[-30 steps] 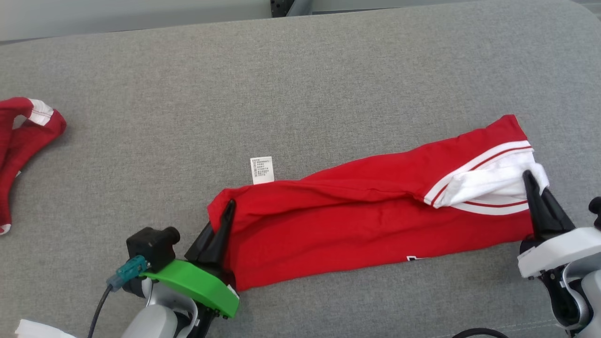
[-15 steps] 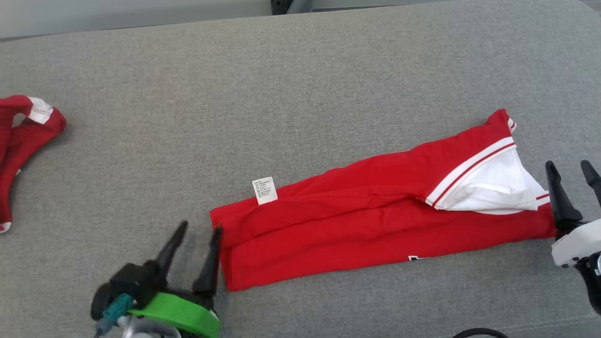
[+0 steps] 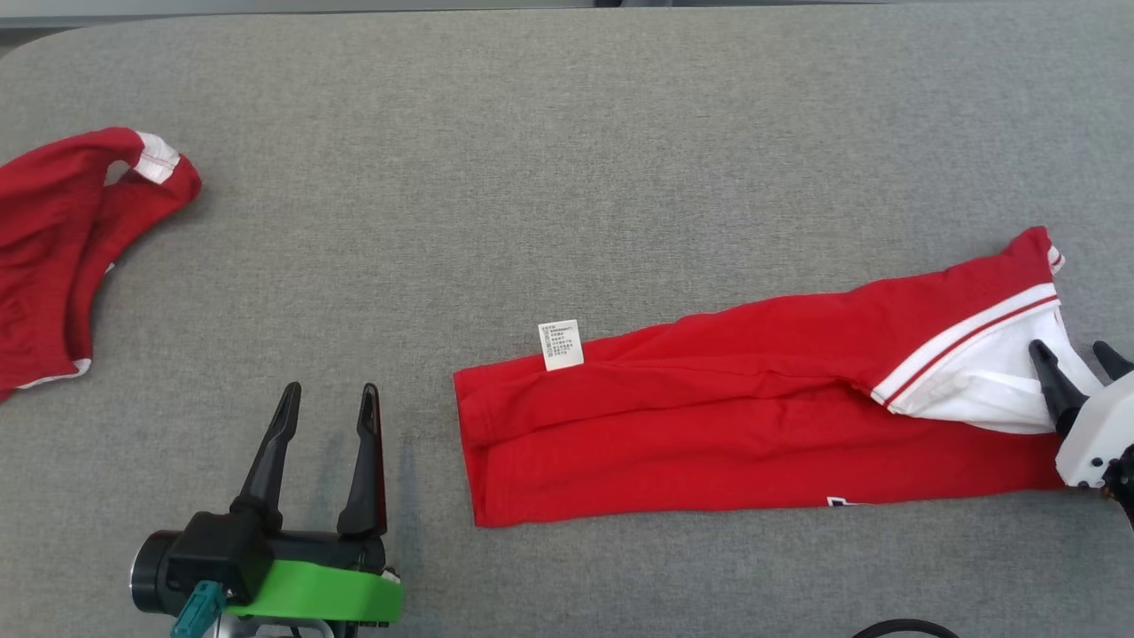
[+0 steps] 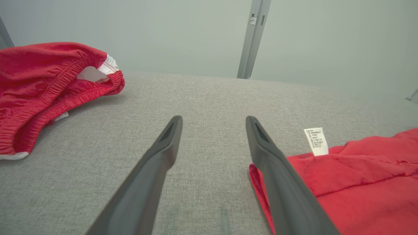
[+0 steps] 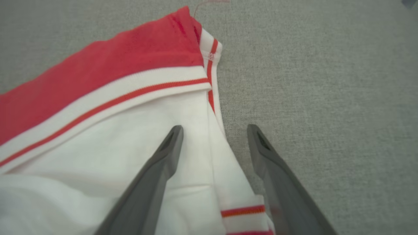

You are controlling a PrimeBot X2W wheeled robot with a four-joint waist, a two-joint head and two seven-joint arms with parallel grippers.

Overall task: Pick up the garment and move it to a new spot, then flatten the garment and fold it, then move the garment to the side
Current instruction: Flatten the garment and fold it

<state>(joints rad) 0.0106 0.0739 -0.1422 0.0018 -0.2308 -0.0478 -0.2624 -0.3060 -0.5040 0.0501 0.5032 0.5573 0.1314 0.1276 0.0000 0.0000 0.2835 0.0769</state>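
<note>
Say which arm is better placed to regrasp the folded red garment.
Likely right. The right end effector, open, straddles the white edge of the garment. The left end effector, also open, sits over bare gray surface, apart from the hem.

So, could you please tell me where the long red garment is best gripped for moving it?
Probably both short ends of the garment, left gripper from the left, right gripper from the right: it lies as a long flat band, ends free.
</note>
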